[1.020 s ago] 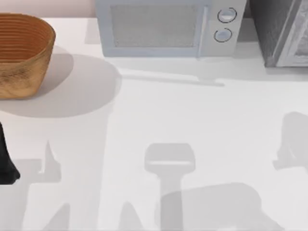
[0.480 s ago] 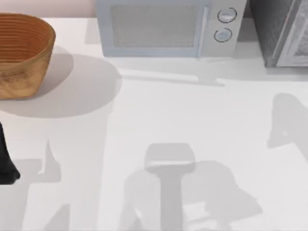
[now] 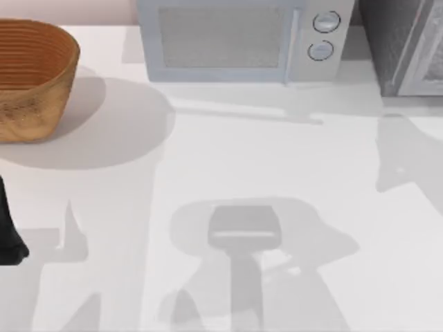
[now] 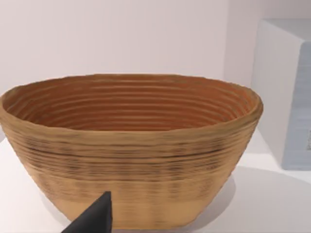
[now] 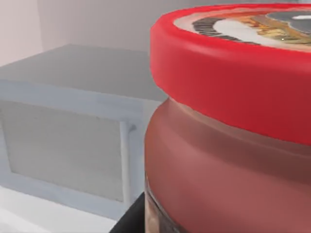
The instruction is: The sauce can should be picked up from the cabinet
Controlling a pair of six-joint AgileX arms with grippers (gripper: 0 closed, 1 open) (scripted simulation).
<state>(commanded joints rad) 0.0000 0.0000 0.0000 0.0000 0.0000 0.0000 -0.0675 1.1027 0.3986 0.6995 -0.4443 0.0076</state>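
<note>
The sauce can (image 5: 228, 145) looms very close in the right wrist view, with a red rim, a dark-and-white mark on top and a reddish-brown label. My right gripper (image 5: 218, 225) is shut on it, and one dark finger (image 5: 130, 219) lies against the can's lower side. Behind the can stands the light grey microwave (image 5: 68, 141). The cabinet (image 3: 405, 45), dark grey and speckled with a paler door panel, sits at the table's back right corner. My left arm (image 3: 8, 228) is parked at the table's left edge, facing the basket (image 4: 131, 145).
A woven brown basket (image 3: 31, 76) stands at the back left. The microwave (image 3: 239, 41) with two round knobs fills the back middle. Arm shadows lie across the white table's (image 3: 228, 152) front middle and right side.
The arm shadows on the table have shifted: the large front one slid left, and the right one moved back toward the cabinet. The left arm has stayed still.
</note>
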